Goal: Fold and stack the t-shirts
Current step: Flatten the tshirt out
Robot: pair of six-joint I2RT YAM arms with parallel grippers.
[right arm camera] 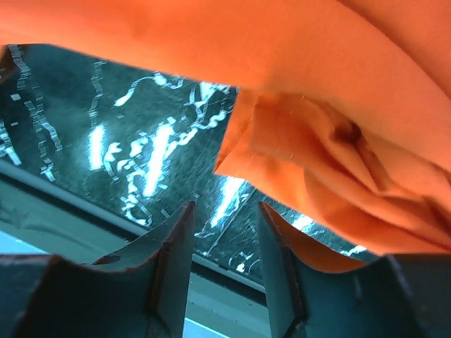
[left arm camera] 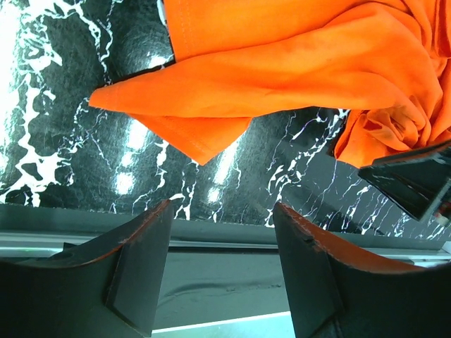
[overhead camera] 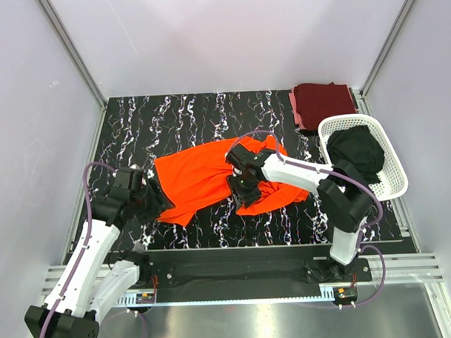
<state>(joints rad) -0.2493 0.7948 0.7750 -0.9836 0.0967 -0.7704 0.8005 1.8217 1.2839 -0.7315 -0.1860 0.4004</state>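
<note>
The bright orange t-shirt [overhead camera: 200, 177] lies crumpled on the black marbled table [overhead camera: 135, 128], spread at the left and bunched at the right. My left gripper [overhead camera: 157, 202] is open and empty at the shirt's near left corner; in its wrist view [left arm camera: 224, 211] the shirt's pointed corner [left arm camera: 204, 137] lies just ahead. My right gripper [overhead camera: 245, 187] is open over the bunched part; in its wrist view [right arm camera: 224, 211] orange cloth [right arm camera: 331, 162] hangs beside the right finger, with nothing between the jaws. The maroon t-shirt [overhead camera: 323, 103] lies folded at the back right. The black t-shirt [overhead camera: 356, 151] lies in the basket.
A white perforated basket [overhead camera: 392, 179] stands at the table's right edge. White walls close in the table on three sides. The metal rail with the arm bases [overhead camera: 236, 269] runs along the near edge. The right gripper's body shows in the left wrist view [left arm camera: 416, 179].
</note>
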